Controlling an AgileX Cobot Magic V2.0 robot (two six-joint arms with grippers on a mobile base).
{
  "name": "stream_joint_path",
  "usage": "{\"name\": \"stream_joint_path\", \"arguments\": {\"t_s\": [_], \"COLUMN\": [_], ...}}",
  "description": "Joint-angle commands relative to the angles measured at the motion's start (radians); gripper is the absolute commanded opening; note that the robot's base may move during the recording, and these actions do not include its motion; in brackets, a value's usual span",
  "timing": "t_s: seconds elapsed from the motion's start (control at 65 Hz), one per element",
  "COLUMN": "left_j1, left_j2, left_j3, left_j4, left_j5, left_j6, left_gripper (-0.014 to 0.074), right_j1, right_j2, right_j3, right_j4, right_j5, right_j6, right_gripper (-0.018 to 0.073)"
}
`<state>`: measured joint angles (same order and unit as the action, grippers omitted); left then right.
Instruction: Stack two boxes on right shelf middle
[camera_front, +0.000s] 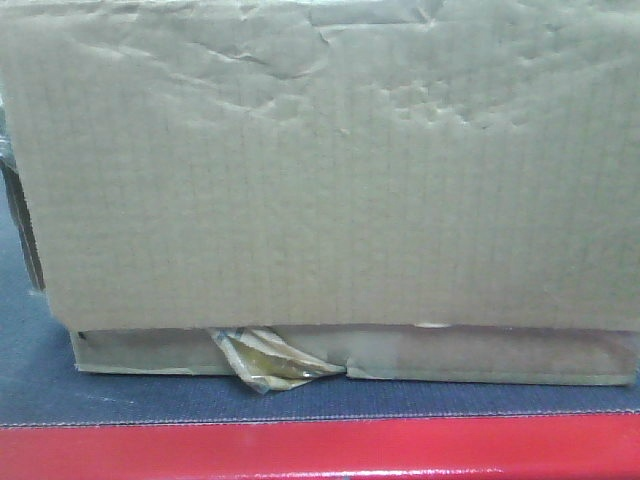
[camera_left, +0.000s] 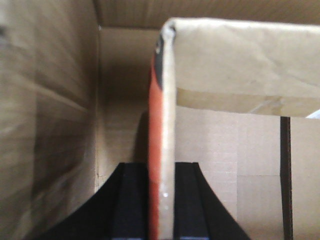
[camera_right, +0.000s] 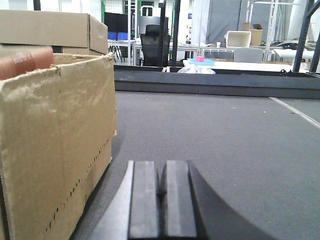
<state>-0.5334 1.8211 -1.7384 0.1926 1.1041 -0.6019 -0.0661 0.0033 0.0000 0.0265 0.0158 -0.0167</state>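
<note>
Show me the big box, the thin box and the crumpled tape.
big box (camera_front: 330, 180): front view, middle of its wrinkly face.
thin box (camera_front: 490, 355): front view, its front edge.
tape (camera_front: 265, 362): front view, the crumpled lump.

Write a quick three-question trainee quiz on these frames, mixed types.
1. True or false: in the front view, the tall box sits on top of the thin box.
2. The right hand is: A) wide open, B) shut, holding nothing, C) shut on a box.
3. Fill in: the left hand is clamped on a ___ wall.

Key: 1 true; 2 B; 3 cardboard.
</note>
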Motion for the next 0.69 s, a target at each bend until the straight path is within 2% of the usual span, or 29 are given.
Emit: {"name": "stream_joint_path", "arguments": {"t_s": [0.0, 0.385, 0.462, 0.585, 0.677], "left_j1": [-0.007, -0.007, -0.007, -0.007, -0.007], "left_j2": [0.000, 0.002, 0.002, 0.002, 0.000], "left_j3": [-0.001, -0.001, -0.001, -0.001, -0.001], "left_j4": [-0.004, -0.003, -0.005, -0.005, -0.006], "left_j5": [-0.024, -0.053, -0.053, -0.053, -0.053], "left_j6": [-0.012, -0.012, -0.012, -0.012, -0.012], "left_gripper": [-0.0111, -0.0102, -0.0019, 0.0183, 0.0276], "right_j1": [-0.005, -0.005, -0.005, -0.005, -0.005], "right_j2": [-0.003, -0.003, -0.003, -0.003, -0.003], "right_j3": [0.000, 0.000, 0.000, 0.000, 0.000], "right_j4": [0.002, 0.002, 0.002, 0.002, 0.002], "right_j5": [-0.023, -0.023, -0.023, -0.023, -0.023], "right_j6": [-0.001, -0.001, -0.001, -0.001, -0.001], "right_gripper": [-0.0160, -0.0160, -0.0160, -0.0160, -0.0160]}}
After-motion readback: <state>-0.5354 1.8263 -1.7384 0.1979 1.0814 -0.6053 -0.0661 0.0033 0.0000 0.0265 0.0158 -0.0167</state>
